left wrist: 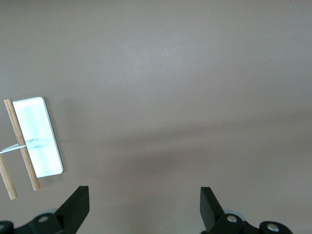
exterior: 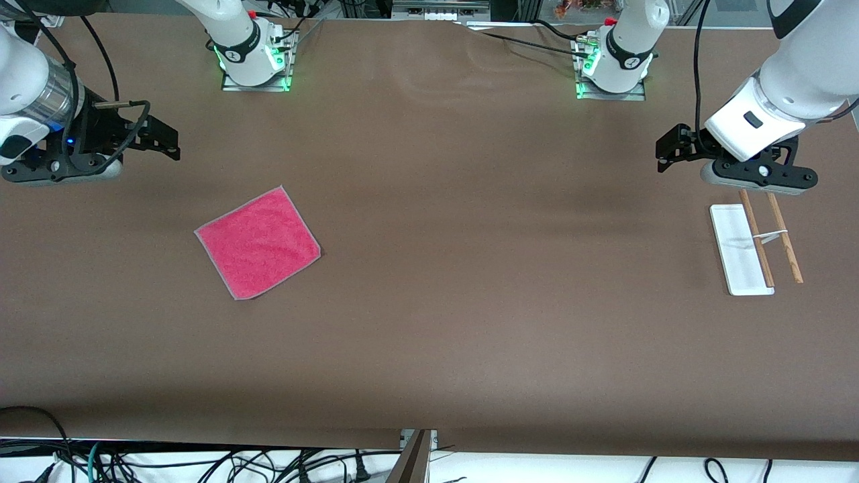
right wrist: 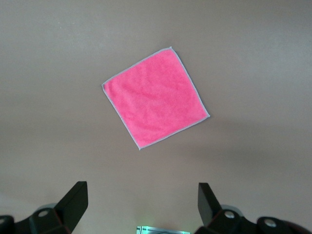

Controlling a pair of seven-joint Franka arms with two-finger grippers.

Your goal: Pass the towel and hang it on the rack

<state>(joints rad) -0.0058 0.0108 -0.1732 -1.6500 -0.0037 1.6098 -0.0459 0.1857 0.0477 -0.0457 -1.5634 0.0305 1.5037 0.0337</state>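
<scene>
brown table [exterior: 429,302]: towel [exterior: 258,242] flat, rack [exterior: 755,245] apart.

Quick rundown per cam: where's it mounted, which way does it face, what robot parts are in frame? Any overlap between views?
Front view: high across the table, facing both bases; shows both arms, the left pincer over the table beside the rack, the right pincer above the table beside the towel.
Left wrist view: looks down past its own open fingertips at the rack.
Right wrist view: looks down past its own open fingertips at the flat towel.
Shared: front and left wrist show the rack; front and right wrist the towel.
</scene>
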